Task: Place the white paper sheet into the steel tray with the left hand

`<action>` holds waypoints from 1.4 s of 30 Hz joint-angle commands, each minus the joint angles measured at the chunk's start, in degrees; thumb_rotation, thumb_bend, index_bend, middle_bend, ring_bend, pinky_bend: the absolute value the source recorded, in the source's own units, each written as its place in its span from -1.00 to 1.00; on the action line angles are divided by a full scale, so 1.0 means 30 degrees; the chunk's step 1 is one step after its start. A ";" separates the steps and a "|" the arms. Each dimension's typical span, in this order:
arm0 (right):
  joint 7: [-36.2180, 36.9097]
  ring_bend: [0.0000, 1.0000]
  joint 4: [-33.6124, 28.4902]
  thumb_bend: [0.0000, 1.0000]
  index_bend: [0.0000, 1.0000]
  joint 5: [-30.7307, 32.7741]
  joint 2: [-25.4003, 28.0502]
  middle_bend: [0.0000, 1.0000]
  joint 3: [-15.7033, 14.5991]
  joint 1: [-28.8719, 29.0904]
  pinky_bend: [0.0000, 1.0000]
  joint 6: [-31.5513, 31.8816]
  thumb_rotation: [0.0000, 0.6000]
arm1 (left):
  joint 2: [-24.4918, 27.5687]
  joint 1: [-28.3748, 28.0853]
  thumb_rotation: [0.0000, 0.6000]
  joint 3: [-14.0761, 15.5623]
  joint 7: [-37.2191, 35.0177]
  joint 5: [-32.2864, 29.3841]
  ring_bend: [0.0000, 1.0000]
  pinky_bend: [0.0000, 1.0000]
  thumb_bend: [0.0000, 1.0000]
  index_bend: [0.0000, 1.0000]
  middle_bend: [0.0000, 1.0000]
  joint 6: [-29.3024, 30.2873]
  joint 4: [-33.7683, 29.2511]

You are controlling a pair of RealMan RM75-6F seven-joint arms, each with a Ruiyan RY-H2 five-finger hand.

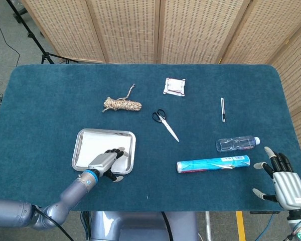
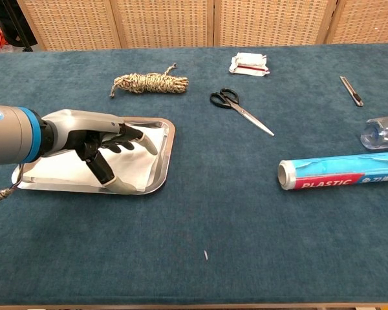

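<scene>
Near the worktop's front-left corner, the white paper sheet (image 2: 136,169) lies inside the steel tray (image 1: 79,138); the left hand (image 2: 97,143) hovers above it, fingers (image 2: 145,142) apart and holding nothing, leaving only withdrawal, apparently.

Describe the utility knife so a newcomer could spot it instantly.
Start at the blue-carpeted table and go to its right half, beyond the plastic bottle and the plastic-wrap roll. The utility knife lies alone there, a thin dark-and-silver stick. Unlike the scissors further left, it has no loop handles.
</scene>
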 commanded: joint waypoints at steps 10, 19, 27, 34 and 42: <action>0.0012 -1.00 -0.0015 -1.00 -0.33 0.0004 0.0010 -0.99 -0.0005 0.0001 -1.00 -0.0018 1.00 | -0.0322 -0.0242 1.00 0.0169 -0.0268 -0.0189 -1.00 -1.00 -0.48 -0.63 -1.00 0.0188 0.0352; 0.0089 -1.00 -0.0006 -1.00 -0.33 0.0003 0.0050 -0.99 -0.0004 -0.0004 -1.00 -0.0010 1.00 | -0.0649 -0.0338 1.00 0.0261 -0.0388 -0.0390 -1.00 -1.00 -0.48 -0.63 -1.00 0.0343 0.0700; 0.0057 -1.00 -0.0021 -1.00 -0.33 -0.0010 0.0059 -0.99 -0.0036 0.0010 -1.00 -0.0073 1.00 | -0.0893 -0.0294 1.00 0.0309 -0.0505 -0.0310 -1.00 -1.00 -0.48 -0.63 -1.00 0.0522 0.0876; 0.0008 -1.00 -0.0071 -1.00 -0.33 -0.0075 0.0078 -0.99 -0.0062 -0.0006 -1.00 -0.0039 1.00 | -0.0956 -0.0246 1.00 0.0267 -0.0610 -0.0231 -1.00 -1.00 -0.48 -0.63 -1.00 0.0621 0.0844; 0.0064 -1.00 -0.0071 -1.00 -0.33 -0.0125 0.0095 -0.99 -0.0062 -0.0031 -1.00 0.0034 1.00 | -0.0829 -0.0026 1.00 0.0020 -0.0979 0.0164 -1.00 -1.00 -0.48 -0.63 -1.00 0.0873 0.0636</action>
